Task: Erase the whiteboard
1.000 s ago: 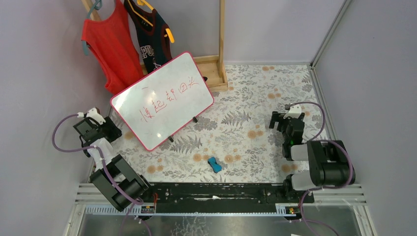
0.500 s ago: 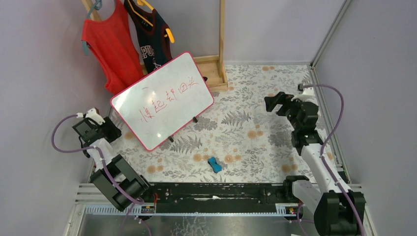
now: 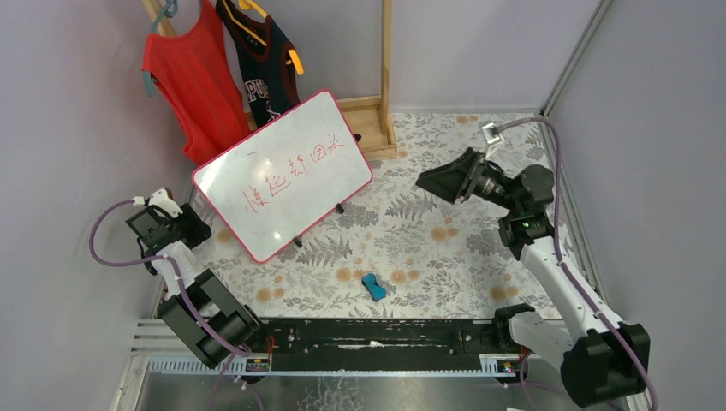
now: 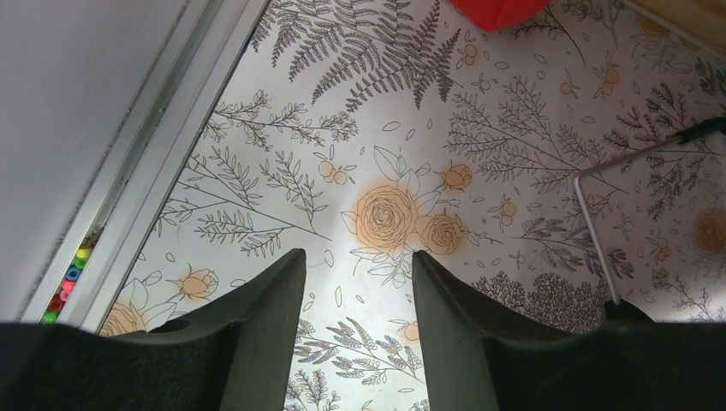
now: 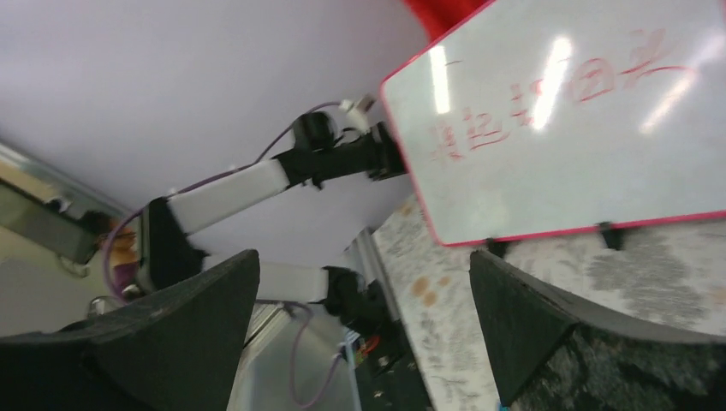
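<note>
1. Left tool (image 3: 175,224): at the left edge of the top view, low over the floral bench (image 3: 445,257), just beside the whiteboard's lower left corner. In the left wrist view its fingers (image 4: 274,300) stand apart with only bench pattern between them. The left tool (image 4: 358,257) is open and empty.

2. Whiteboard (image 3: 282,175): upper left of centre in the top view, propped at a tilt on small black feet, with its pink-red frame turned diagonally. 1 row of red marker writing (image 3: 295,175) crosses the board face. No part of it appears wiped. The right wrist view shows the whiteboard (image 5: 582,145) in the upper right of the frame, writing included.

3. Small blue object (image 3: 372,286): lies on the bench at lower centre, well apart from both tools. It is probably the eraser, but too small to confirm.

4. Right tool (image 3: 428,183): raised over the bench at right of centre and pointing left toward the board. The right wrist view shows the right tool (image 5: 364,261) spread wide, with nothing held.

5. Step in hand (judgement): approach phase; erasing has not begun, and neither tool carries a wiping item.

6. Next move (judgement): the right tool must move on toward the board, still open. The board rests only on its feet, so bracing with the other tool may be needed.
</note>
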Robot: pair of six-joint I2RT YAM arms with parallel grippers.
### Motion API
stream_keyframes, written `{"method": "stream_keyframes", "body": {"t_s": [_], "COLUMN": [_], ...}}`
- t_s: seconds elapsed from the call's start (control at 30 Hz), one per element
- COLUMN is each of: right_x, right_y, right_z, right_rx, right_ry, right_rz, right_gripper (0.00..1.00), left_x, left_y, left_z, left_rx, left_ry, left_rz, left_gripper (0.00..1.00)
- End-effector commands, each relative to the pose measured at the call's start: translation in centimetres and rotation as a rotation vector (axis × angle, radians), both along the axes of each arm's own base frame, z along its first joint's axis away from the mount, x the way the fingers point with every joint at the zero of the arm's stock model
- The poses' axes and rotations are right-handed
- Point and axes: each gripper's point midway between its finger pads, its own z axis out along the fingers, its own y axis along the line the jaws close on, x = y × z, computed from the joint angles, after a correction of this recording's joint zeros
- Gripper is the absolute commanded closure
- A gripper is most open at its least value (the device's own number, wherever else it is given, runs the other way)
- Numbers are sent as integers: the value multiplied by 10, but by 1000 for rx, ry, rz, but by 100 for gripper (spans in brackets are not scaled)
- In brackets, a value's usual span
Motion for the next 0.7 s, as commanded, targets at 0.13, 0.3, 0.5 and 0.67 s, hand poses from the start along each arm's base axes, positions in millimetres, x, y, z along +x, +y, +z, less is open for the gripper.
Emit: {"method": "stream_keyframes", "body": {"t_s": [0.13,0.3,0.5,0.67], "right_x": [-60,-60,-41,-12], "right_y": [57,82,95,60], "right_z": [49,32,-19,-45], "right_rx": [-258,-443,-817,-1124], "right_ry": [-335,-400,-333,-221], "right_rz": [27,-64,-240,-595], "right_gripper": [1,1,0,1], "left_x": [4,4,4,4], "left_y": [5,5,6,6], "left_z": [8,9,8,8], "left_rx": [35,35,35,33], "left_ry": [-44,-45,-44,-44], "left_rz": [2,5,7,7], "left_gripper": [52,52,52,52]}}
